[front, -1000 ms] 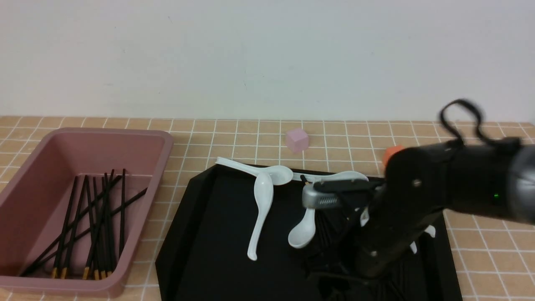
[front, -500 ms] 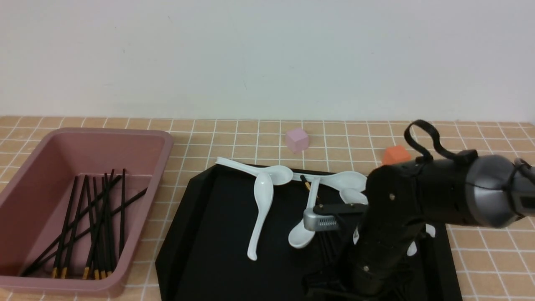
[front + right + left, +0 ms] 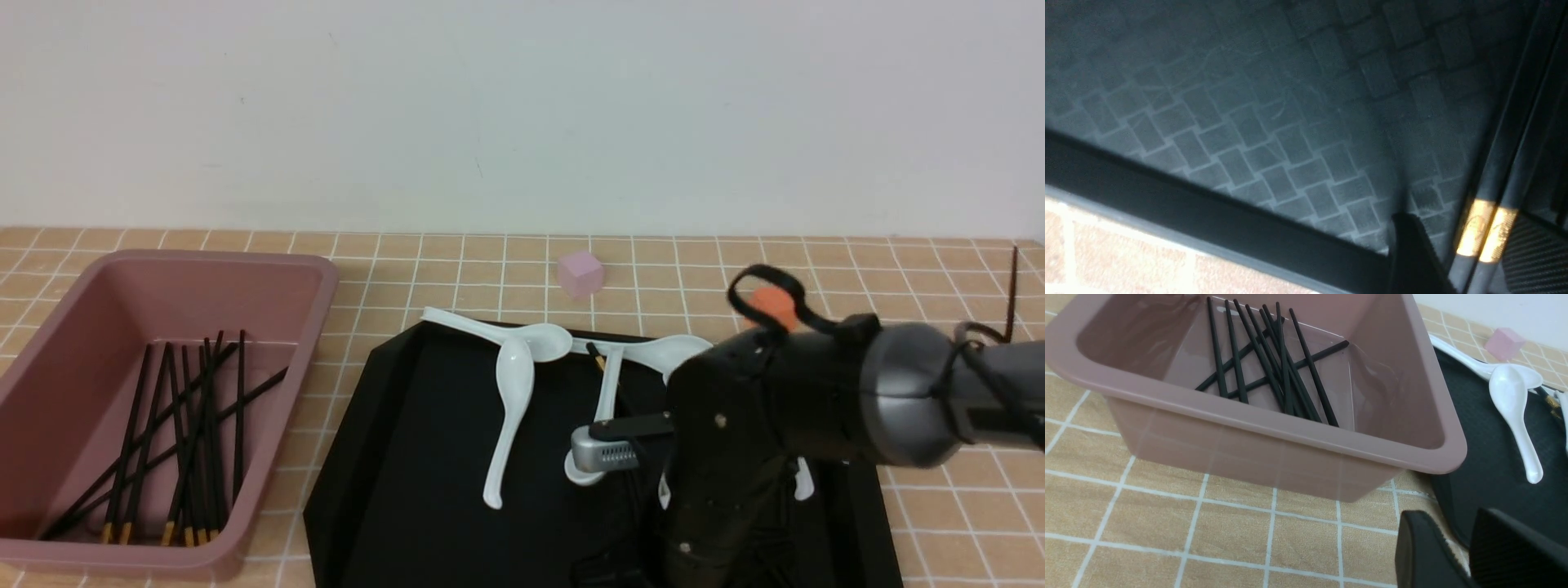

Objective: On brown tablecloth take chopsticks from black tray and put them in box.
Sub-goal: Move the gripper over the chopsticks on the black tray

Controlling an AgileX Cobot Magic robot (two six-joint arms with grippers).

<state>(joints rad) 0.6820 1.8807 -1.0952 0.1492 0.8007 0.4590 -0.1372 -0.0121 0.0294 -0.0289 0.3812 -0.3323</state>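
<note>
The black tray (image 3: 408, 457) lies on the brown tablecloth (image 3: 457, 269). The pink box (image 3: 310, 327) stands at the left with several black chopsticks (image 3: 188, 425) in it. My right arm (image 3: 759, 425) reaches low into the tray's near right part and hides its own gripper in the front view. In the right wrist view my right gripper (image 3: 1470, 245) is open just above the tray floor (image 3: 1274, 134), with two gold-banded chopsticks (image 3: 1486, 232) side by side between its fingers. One more chopstick (image 3: 600, 359) lies among the spoons. My left gripper (image 3: 1457, 535) hovers narrowly open and empty near the box (image 3: 1290, 428).
Several white soup spoons (image 3: 514, 400) lie in the far part of the tray. A small pink cube (image 3: 580, 273) and an orange cube (image 3: 771, 304) sit on the cloth behind it. The wall closes the back.
My right arm has dropped lower and moved left and nearer inside the tray. The box, its chopsticks and the spoons have not moved.
</note>
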